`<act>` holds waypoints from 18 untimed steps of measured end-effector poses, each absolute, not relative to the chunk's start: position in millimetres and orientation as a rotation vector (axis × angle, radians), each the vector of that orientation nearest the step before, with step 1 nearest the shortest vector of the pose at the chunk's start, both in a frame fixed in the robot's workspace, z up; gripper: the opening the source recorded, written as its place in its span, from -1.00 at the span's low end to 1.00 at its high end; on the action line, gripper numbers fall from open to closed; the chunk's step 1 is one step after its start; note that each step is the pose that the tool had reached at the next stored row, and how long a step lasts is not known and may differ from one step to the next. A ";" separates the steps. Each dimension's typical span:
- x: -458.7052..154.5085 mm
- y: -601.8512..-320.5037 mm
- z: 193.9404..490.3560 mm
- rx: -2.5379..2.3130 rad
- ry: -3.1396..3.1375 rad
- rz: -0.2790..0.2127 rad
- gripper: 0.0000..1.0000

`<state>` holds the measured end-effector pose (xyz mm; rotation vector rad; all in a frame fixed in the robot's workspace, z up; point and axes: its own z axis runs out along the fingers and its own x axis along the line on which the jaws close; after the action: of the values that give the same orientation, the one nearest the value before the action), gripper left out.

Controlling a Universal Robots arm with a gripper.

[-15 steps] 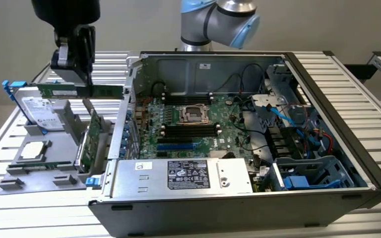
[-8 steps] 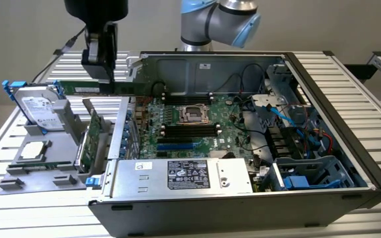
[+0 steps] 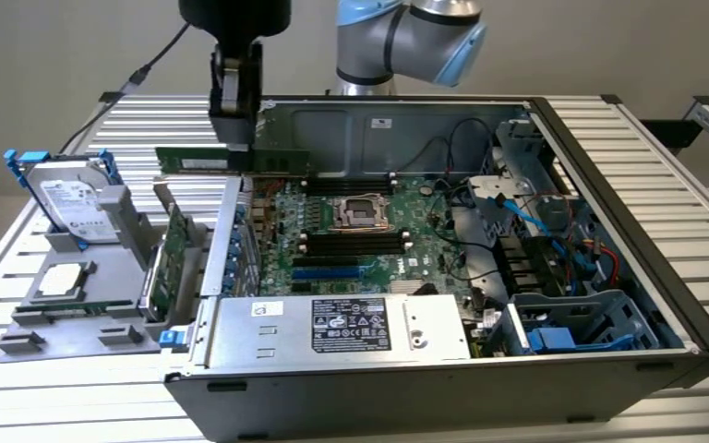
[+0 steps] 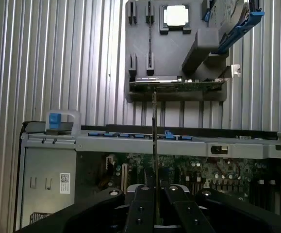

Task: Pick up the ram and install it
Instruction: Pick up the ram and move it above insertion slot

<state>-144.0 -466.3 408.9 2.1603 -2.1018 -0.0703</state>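
The ram (image 3: 213,161) is a long thin green stick, held level in the air above the open computer case's rear corner on the exterior view's left. My gripper (image 3: 236,143) hangs straight down and is shut on the stick near its middle. In the wrist view the ram (image 4: 154,145) appears edge-on as a thin line running out from between the black fingers (image 4: 141,204) of the gripper (image 4: 155,196). The green motherboard (image 3: 386,268) lies in the case below, to the exterior view's right of the stick, with its dark memory slots (image 3: 354,243) beside the processor socket.
A grey holder (image 3: 53,323) on the exterior view's left carries a hard drive (image 3: 71,198), a processor (image 3: 66,277) and an upright expansion card (image 3: 176,249). The case (image 3: 650,277) holds a power supply (image 3: 342,328), cables and a blue drive cage (image 3: 576,323). The slatted table (image 3: 34,406) surrounds it.
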 end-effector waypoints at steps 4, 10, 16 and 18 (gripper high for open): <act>-126.0 -465.2 408.9 2.160 -2.102 -0.070 -0.72; -98.5 -462.4 408.1 2.160 -2.102 -0.070 -0.72; -71.2 -452.6 399.1 2.160 -2.102 -0.070 -0.72; -62.6 -448.3 395.5 2.160 -2.102 -0.070 -0.72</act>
<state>-62.6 -448.3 395.5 2.1602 -2.1018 -0.0703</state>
